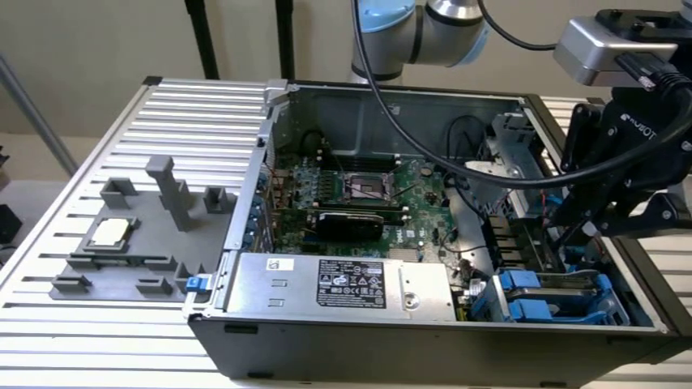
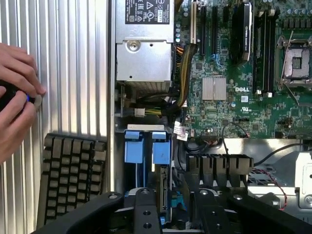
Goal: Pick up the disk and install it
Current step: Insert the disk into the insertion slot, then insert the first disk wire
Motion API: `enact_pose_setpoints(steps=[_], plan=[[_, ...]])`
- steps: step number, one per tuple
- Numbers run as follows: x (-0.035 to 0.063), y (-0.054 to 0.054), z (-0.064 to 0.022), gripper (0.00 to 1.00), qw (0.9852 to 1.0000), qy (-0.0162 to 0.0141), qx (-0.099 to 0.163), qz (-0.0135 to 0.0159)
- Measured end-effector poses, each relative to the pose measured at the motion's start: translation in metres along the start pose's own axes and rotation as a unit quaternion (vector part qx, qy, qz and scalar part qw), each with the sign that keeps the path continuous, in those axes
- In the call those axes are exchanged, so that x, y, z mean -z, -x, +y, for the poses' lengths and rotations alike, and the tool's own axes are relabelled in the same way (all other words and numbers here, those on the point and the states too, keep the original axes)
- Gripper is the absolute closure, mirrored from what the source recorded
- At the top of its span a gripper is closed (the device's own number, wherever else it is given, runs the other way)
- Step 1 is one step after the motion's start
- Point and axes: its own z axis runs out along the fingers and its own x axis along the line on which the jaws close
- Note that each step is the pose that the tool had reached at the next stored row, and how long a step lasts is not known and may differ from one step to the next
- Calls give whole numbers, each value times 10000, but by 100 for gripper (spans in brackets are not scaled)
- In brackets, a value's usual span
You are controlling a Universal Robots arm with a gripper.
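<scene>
Status: disk at the drive bay, pick-up not done.

I read the disk as standing on edge in its blue carrier between the jaws. It is low in the bay, in the corner of the open PC case next to the power supply. It is just beside two blue carriers that sit in their slots. The jaws straddle it, but they do not clamp it yet. My judgement is that the pick-up is not done and the jaws are still closing to grip the disk. The motherboard lies beyond the bay. Off the case, a person's hand is over the slatted bench, near a keyboard.
</scene>
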Motion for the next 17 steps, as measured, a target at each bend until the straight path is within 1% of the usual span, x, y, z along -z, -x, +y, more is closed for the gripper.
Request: enact_pose_setpoints(steps=[1,2,4,6,7,17], plan=[[0,0,0,75,10000,0,0,0],[0,-1,0,75,10000,0,0,0],[0,0,-1,86,10000,0,0,0],[0,0,-1,86,10000,0,0,0],[-1,-1,-1,89,10000,0,0,-1],[-1,0,-1,89,10000,0,0,-1]])
